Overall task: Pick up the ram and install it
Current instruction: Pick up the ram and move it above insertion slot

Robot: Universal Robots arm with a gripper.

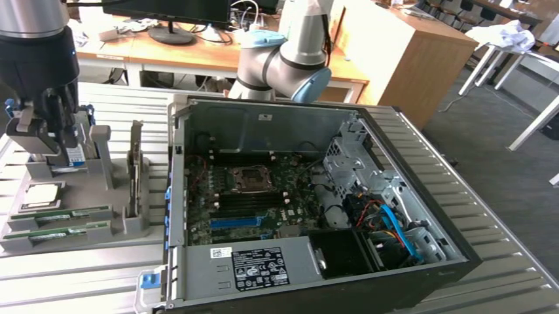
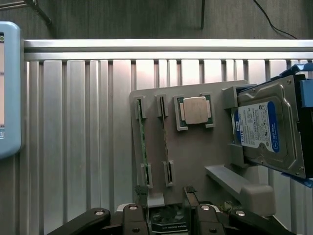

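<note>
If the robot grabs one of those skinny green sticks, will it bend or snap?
The ram looks like a thin flat board, so it is probably stiff and light. It stands on edge in a slotted holder, so alone it would likely tip. Being so thin, it may crack if twisted.

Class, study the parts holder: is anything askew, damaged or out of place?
Nothing stands out: the ram sticks lie straight, the processor sits square and the hard drive stands on edge, all seated in the holder.
</note>
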